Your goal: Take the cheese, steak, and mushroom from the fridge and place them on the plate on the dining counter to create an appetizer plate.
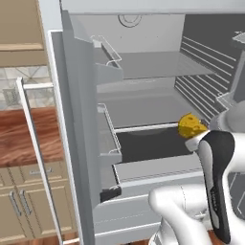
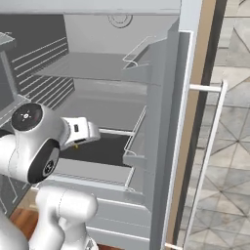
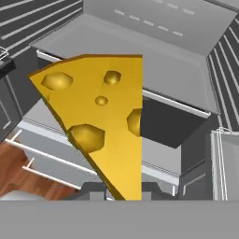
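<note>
As the fridge (image 1: pixel 143 95) stands open, the cheese (image 3: pixel 100 126) is seen clamped in the gripper (image 3: pixel 119 192) at the hand view's centre, its long axis running from the fingertips toward the upper left, in front of the shelves.

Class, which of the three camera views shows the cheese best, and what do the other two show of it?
The hand view: the cheese looms large, holes and wedge shape plain. The left base view shows a small yellow lump beside the arm; the right base view, barely a yellow speck under the hand.
</note>
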